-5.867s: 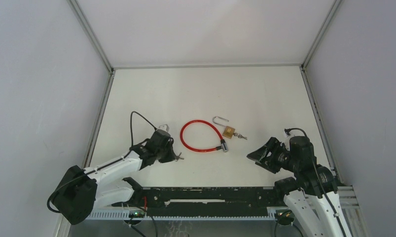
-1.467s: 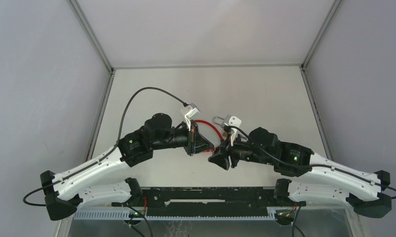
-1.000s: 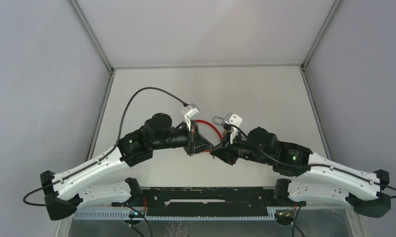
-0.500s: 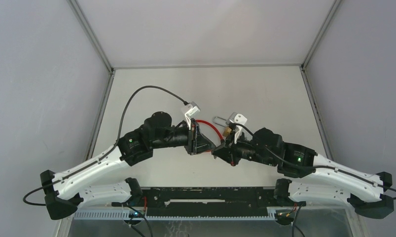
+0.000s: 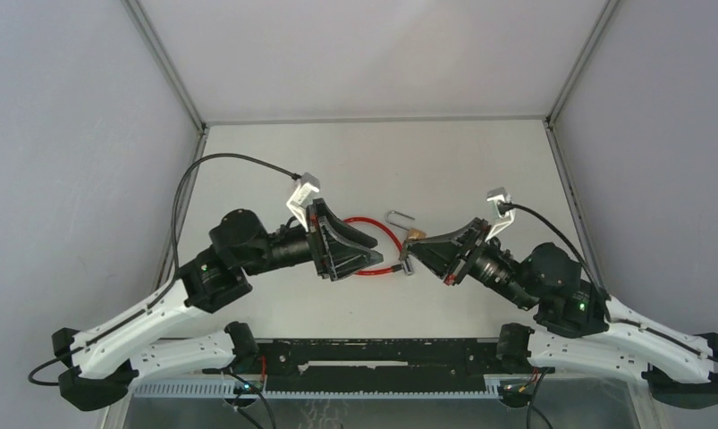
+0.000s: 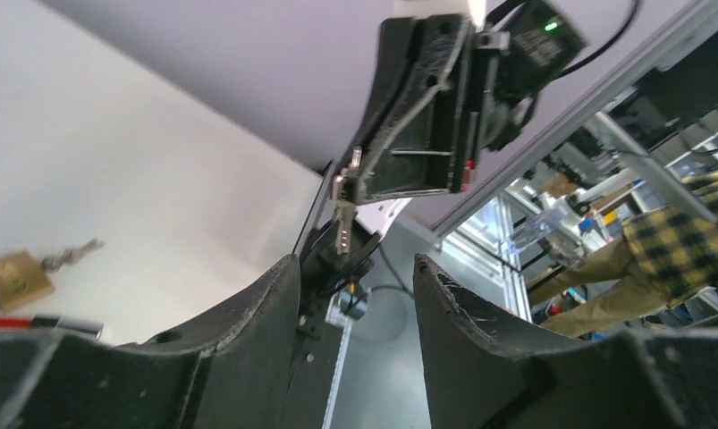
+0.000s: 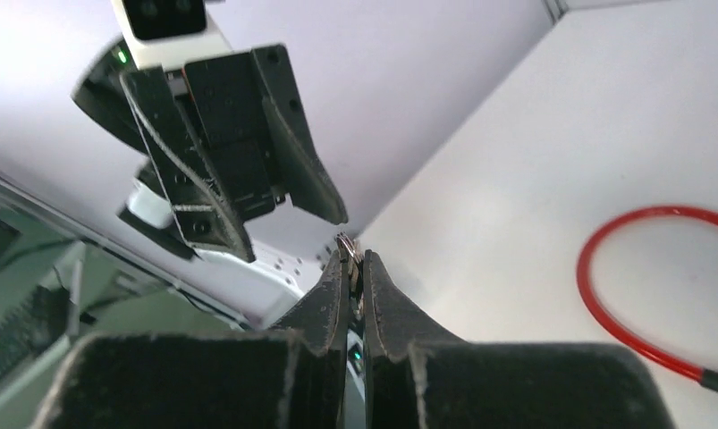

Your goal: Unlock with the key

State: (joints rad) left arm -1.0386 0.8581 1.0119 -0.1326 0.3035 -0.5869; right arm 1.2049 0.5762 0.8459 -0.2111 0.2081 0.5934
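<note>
1. Jaws of the right gripper (image 7: 355, 261) are pressed together on a small metal key (image 6: 341, 228). In the left wrist view the key hangs blade down from the fingertips, at upper centre of the frame.
2. Jaws of the left gripper (image 6: 355, 268) stand well apart with nothing between them. Its two black fingers (image 6: 248, 313) fill the bottom of that view, and the key shows through the gap, clear of both.
3. Overhead, the two grippers face each other at mid-frame. Their tips are near but not touching, with the left gripper left of centre and the right gripper right of centre.
4. Brass padlock (image 5: 415, 235) lies on the table (image 5: 355, 152), just beside the right gripper's tip. Its steel shackle (image 5: 398, 215) reaches toward the upper left. Whether the shackle is seated or released cannot be told.
5. In the left wrist view the padlock sits at the left edge, with a second key (image 6: 69, 255) touching its upper right corner. Whether that key sits in the keyhole cannot be told.
6. Red cable (image 7: 663, 211) lies looped flat on the table between the grippers, partly hidden by the left gripper in the overhead view. Its metal end piece (image 5: 406, 265) lies just below the padlock.
7. Black wire (image 5: 230, 159) arcs above the left arm, at the left of the overhead frame.
8. Person in a yellow plaid shirt (image 6: 686, 250) appears at the right edge of the left wrist view, beyond the table.
</note>
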